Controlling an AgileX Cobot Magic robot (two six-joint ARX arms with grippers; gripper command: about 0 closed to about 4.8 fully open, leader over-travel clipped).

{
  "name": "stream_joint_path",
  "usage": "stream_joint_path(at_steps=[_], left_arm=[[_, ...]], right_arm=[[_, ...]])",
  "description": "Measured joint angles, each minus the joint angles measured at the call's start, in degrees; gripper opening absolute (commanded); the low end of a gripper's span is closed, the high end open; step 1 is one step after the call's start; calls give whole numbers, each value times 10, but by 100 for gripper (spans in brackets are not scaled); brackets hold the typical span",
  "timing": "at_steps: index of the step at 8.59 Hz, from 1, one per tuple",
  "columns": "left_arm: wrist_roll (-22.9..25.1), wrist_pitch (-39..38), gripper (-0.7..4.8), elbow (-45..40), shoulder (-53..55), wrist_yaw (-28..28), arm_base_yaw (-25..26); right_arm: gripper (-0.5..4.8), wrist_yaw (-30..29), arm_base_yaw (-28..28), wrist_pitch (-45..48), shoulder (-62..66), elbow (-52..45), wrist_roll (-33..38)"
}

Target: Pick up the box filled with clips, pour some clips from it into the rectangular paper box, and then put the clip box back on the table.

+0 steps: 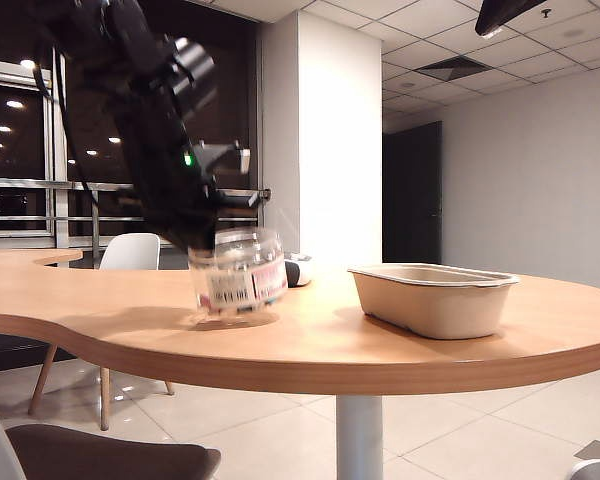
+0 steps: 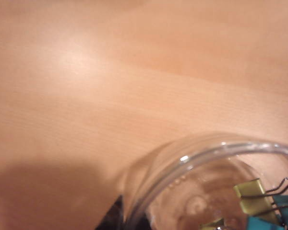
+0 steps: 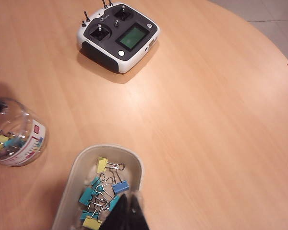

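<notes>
My left gripper (image 2: 127,218) is shut on the rim of the box filled with clips (image 2: 206,182), one finger inside the clear wall and one outside. In the exterior view that jar (image 1: 238,275) hangs slightly tilted from the black left arm, at or just above the table (image 1: 310,340), left of the rectangular paper box (image 1: 435,300). Yellow and blue clips (image 2: 252,201) remain in the jar. My right gripper (image 3: 129,213) is shut and empty, hovering over the beige tray's rim (image 3: 72,191). A heap of clips (image 3: 103,191) lies in the tray; the jar (image 3: 17,139) sits beside it.
A white and dark grey remote controller (image 3: 118,36) lies on the table beyond the jar and tray; the exterior view shows it (image 1: 298,270) behind the jar. The table's curved edge (image 3: 273,57) runs past the tray. A white chair (image 1: 130,252) stands behind the table.
</notes>
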Motion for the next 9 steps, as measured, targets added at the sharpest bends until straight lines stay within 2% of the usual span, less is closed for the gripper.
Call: stream_joint_path(at_steps=[1, 2, 4, 6, 7, 8, 9], left_arm=[[-1, 17, 3, 2, 21, 9, 0], [-1, 18, 118, 4, 21, 9, 0], [-2, 7, 194, 9, 21, 10, 0], [0, -27, 172, 62, 21, 10, 0], [0, -41, -6, 71, 21, 10, 0], [0, -85, -5, 79, -19, 11, 0], [-2, -89, -6, 79, -45, 25, 0]], right_arm=[[-7, 0, 0, 0, 0, 0, 0], [-7, 0, 0, 0, 0, 0, 0], [-7, 0, 0, 0, 0, 0, 0], [-7, 0, 0, 0, 0, 0, 0], [-7, 0, 0, 0, 0, 0, 0], [-7, 0, 0, 0, -2, 0, 0], [-8, 1, 0, -1, -9, 0, 0]])
